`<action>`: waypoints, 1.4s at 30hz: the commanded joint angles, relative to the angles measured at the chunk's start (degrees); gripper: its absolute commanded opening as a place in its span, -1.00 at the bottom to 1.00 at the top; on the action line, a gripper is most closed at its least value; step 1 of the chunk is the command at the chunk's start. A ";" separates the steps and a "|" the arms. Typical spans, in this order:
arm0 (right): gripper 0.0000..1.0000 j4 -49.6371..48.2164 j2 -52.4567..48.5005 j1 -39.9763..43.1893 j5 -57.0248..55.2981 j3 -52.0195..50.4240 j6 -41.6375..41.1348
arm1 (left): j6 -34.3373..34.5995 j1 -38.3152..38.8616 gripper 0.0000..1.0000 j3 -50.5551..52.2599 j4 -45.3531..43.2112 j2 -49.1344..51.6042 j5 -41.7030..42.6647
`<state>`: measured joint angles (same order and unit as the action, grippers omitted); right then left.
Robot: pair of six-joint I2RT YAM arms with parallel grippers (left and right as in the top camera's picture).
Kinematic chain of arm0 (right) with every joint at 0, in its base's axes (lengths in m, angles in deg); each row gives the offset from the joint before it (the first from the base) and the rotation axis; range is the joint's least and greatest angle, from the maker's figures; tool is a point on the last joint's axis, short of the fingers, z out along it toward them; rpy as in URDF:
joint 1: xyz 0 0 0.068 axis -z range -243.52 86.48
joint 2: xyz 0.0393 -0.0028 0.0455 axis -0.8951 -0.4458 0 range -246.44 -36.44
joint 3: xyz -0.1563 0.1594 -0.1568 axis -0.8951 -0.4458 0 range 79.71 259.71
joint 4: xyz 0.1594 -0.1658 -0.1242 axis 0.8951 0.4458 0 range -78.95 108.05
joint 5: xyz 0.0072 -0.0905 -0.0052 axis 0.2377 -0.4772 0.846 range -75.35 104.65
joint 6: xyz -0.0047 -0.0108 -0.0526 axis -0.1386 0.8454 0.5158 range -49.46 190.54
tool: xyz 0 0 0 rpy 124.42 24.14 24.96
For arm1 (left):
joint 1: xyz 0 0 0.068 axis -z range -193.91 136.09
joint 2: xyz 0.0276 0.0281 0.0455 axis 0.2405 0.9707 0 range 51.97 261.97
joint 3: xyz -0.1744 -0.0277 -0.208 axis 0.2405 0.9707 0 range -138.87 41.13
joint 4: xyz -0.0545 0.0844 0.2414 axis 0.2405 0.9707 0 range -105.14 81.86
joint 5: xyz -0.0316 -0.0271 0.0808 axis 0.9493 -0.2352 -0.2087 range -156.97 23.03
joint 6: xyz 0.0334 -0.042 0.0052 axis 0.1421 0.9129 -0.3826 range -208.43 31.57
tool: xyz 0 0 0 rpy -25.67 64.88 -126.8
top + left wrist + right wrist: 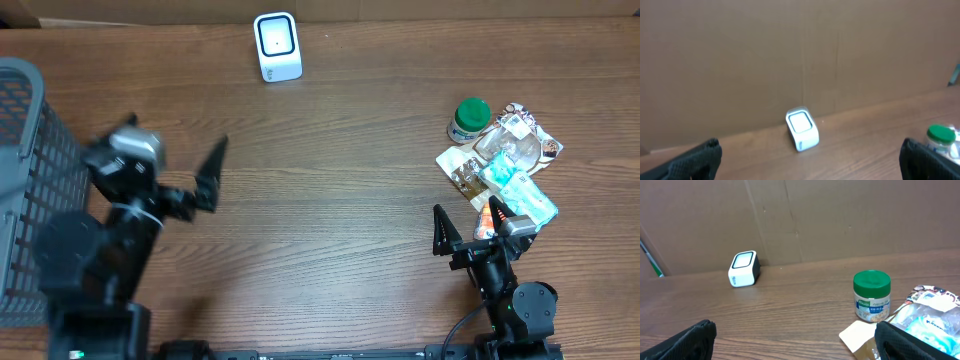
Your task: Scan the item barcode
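Note:
A white barcode scanner (pixel 277 46) stands at the back of the wooden table, also seen in the left wrist view (pixel 801 129) and the right wrist view (pixel 744 269). The items lie at the right: a green-lidded jar (pixel 470 118) (pixel 871 296) (pixel 940 138) and a pile of snack packets (pixel 508 168) (pixel 932 315). My left gripper (pixel 160 150) hovers open and empty at the left, pointing toward the scanner. My right gripper (pixel 467 215) is open and empty at the near right, its right finger (pixel 902 340) close beside the packets.
A grey mesh basket (pixel 25 150) stands at the table's left edge, next to the left arm. A brown cardboard wall (pixel 800 55) runs behind the scanner.

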<state>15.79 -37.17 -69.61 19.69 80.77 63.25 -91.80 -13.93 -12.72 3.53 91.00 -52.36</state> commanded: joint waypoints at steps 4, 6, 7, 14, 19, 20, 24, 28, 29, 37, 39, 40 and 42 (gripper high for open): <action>1.00 -0.26 0.57 -0.28 -0.70 -0.59 0.09 | -0.35 0.07 0.99 23.06 -13.70 -12.17 2.82; 1.00 -0.26 0.57 -0.28 -0.70 -0.59 0.09 | -0.87 0.07 0.99 28.11 -16.48 -15.37 2.78; 1.00 -0.26 0.57 -0.28 -0.68 -0.59 0.09 | -1.22 0.07 0.99 29.97 -17.46 -16.61 2.75; 1.00 -0.26 0.57 -0.28 -0.68 -0.59 0.09 | -1.40 0.07 0.99 43.76 -24.28 -29.46 -1.60; 1.00 -0.26 0.57 -0.28 -0.70 -0.59 0.09 | -1.40 0.04 0.99 48.85 -24.41 -37.24 -2.95; 0.99 -0.26 0.57 -0.28 -0.68 -0.59 0.09 | -1.42 0.02 0.99 49.57 -24.15 -38.27 -2.97; 1.00 -0.26 0.57 -0.28 -0.68 -0.59 0.09 | -3.10 0.04 0.99 51.39 -23.43 -38.84 -2.89; 1.00 -0.26 0.57 -0.28 -0.68 -0.59 0.09 | -3.39 0.04 0.99 53.20 -23.19 -38.84 -2.78; 1.00 -0.26 0.57 -0.28 -0.68 -0.59 0.09 | -3.54 0.04 0.99 53.62 -22.38 -38.84 -2.71; 1.00 -0.26 0.57 -0.28 -0.68 -0.59 0.09 | -4.31 0.00 0.99 53.57 -15.23 -38.84 -2.99; 1.00 -0.26 0.57 -0.28 -0.70 -0.59 0.09 | -4.13 -0.02 0.99 53.57 -15.28 -38.84 -2.97; 1.00 -0.26 0.57 -0.28 -0.68 -0.59 0.09 | -4.15 0.00 0.99 53.57 -15.39 -38.84 -2.97; 1.00 -0.26 0.57 -0.28 -0.68 -0.59 0.09 | -4.15 0.00 0.99 53.57 -15.39 -38.84 -2.97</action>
<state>15.76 -37.17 -69.63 19.69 80.77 63.25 -94.86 -13.93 40.50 -11.70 52.86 -54.78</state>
